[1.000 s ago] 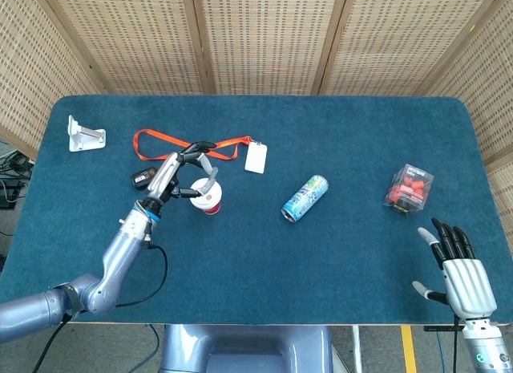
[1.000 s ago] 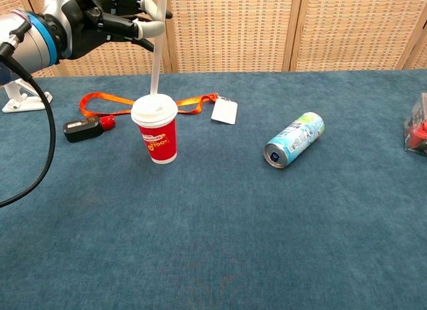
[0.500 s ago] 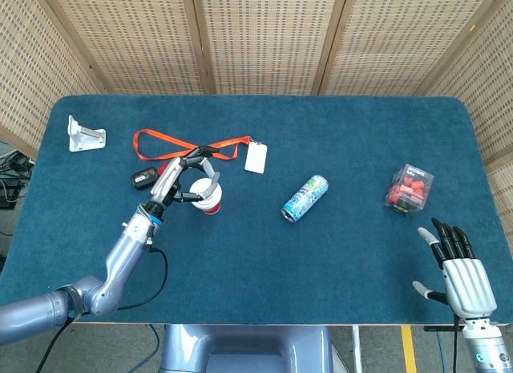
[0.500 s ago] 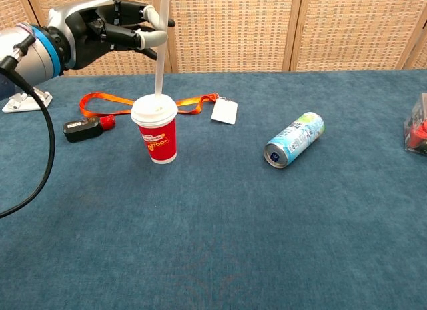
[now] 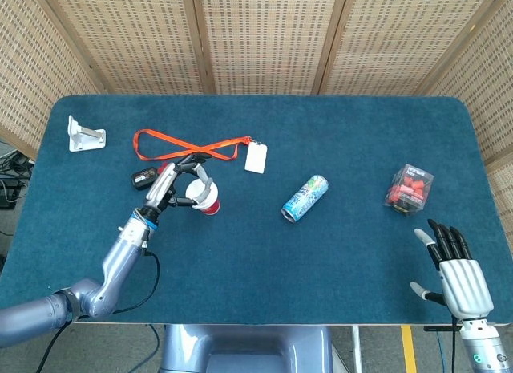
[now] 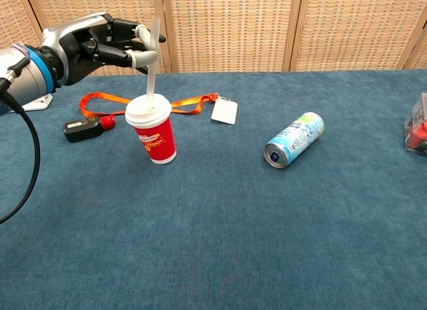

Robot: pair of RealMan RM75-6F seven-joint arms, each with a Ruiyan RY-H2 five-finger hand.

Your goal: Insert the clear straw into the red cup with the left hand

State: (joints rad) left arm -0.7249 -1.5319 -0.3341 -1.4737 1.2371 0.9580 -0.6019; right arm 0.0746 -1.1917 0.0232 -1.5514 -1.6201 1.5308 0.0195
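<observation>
- Left hand [image 6: 110, 47] pinches the clear plastic straw [image 6: 152, 63] near its top, fingers [image 6: 143, 38] closed on it; other digits curled round.
- Straw's lower end is in the white lid of the red paper cup [image 6: 153, 137], w/ a good length above the lid. Looks partly seated, not bottomed out – my read.
- Cup stands toward the counter's [image 6: 280, 257] left-rear area, just in front of the orange lanyard w/ white badge [image 5: 196, 145]; it leans a bit to the left in chest view.
- To finish well: push straight down along the straw's axis, no sideways load, or the cup may tip. Keep the pinch light so the straw doesn't kink. Let go only once the cup sits flat.
- Right hand [image 5: 461, 273] at the front-right corner, fingers spread, holding nothing.
- Blue-green drink can [image 6: 294, 139] lies on its side mid-counter, well apart from the cup; no obstacle.
</observation>
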